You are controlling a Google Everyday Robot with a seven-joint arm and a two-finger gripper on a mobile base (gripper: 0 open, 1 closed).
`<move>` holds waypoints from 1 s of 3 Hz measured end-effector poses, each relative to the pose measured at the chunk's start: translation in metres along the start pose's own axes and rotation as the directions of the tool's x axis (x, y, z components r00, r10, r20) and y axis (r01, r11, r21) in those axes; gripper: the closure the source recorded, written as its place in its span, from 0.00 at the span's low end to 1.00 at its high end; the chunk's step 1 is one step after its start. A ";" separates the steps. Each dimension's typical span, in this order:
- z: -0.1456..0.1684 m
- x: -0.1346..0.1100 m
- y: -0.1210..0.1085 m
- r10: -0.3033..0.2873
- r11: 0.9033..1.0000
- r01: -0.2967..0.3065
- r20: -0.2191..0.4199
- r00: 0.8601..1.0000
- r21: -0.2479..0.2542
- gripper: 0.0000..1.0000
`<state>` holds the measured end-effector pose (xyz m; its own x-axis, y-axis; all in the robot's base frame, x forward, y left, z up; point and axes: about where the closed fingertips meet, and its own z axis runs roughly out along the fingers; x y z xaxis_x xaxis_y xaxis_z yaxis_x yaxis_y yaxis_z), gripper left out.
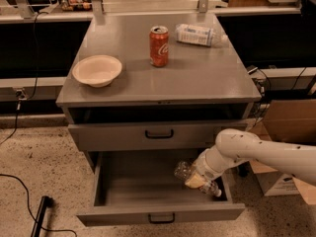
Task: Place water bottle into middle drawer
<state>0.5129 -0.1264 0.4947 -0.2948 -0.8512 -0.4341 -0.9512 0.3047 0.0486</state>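
The middle drawer (133,184) is pulled open below the shut upper drawer (118,136). The water bottle (181,171), clear and crinkled, lies tilted low inside the drawer's right part, with its white cap end toward the front right corner. My gripper (195,180) reaches in from the right on the white arm (256,154) and is shut around the bottle's middle. The bottle's label is hidden by the gripper. I cannot tell whether the bottle touches the drawer floor.
On the cabinet top stand a red soda can (159,46), a cream bowl (97,70) and a lying bottle with a large white label (197,34). Cardboard boxes (289,127) stand right of the cabinet. A black pole (40,215) and cable lie on the floor at left.
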 end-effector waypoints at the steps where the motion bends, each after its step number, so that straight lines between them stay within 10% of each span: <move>1: 0.029 -0.001 -0.003 -0.046 0.999 0.045 -0.011 0.999 -0.016 1.00; 3: 0.054 -0.001 -0.001 -0.079 0.995 0.078 -0.017 0.997 -0.066 0.57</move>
<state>0.5193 -0.1028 0.4462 -0.2204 -0.8797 -0.4214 -0.9751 0.2090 0.0737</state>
